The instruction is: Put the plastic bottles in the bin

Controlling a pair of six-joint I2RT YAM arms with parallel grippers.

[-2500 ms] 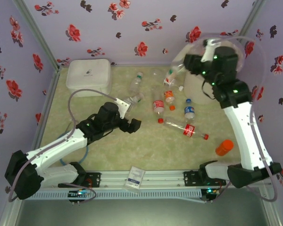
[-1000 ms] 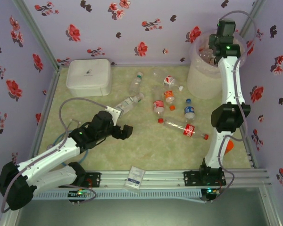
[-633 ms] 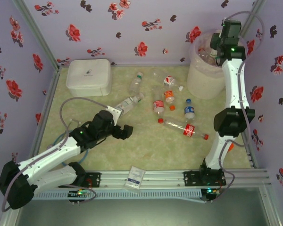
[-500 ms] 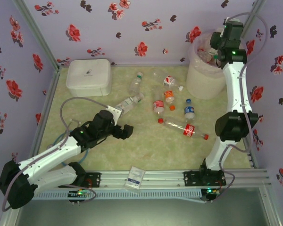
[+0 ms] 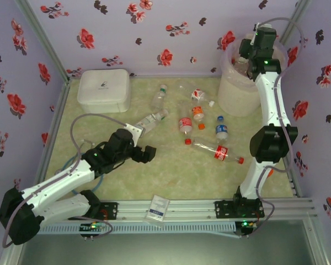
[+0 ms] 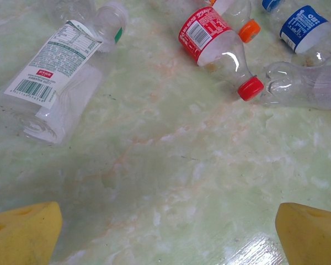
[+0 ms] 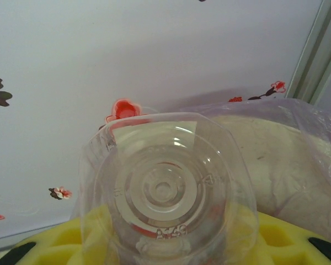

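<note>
My right gripper [image 5: 247, 54] is raised over the bin [image 5: 234, 95], a pale round bucket at the far right. It is opening around a clear plastic bottle [image 7: 165, 187], whose round base faces the wrist camera between the yellow pads. The bin's liner [image 7: 298, 160] shows just behind it. Several plastic bottles lie on the table: a white-labelled one [image 5: 152, 118], a red-labelled one [image 5: 185, 125], a blue-labelled one [image 5: 222, 131] and a long one [image 5: 215, 150]. My left gripper [image 5: 148, 154] hangs open over bare table, its yellow fingertips [image 6: 22, 232] wide apart, short of the white-labelled bottle [image 6: 55, 77] and red-capped bottle [image 6: 218, 47].
A flat white lidded box [image 5: 103, 89] sits at the far left. An orange object [image 5: 268, 171] lies partly behind the right arm. A small white card [image 5: 159, 208] leans on the front rail. Flowered walls close in three sides.
The right arm has swung its bottle across and down over the bin and its wrist turned noticeably. The left arm drew back toward the near left, then stayed still.
</note>
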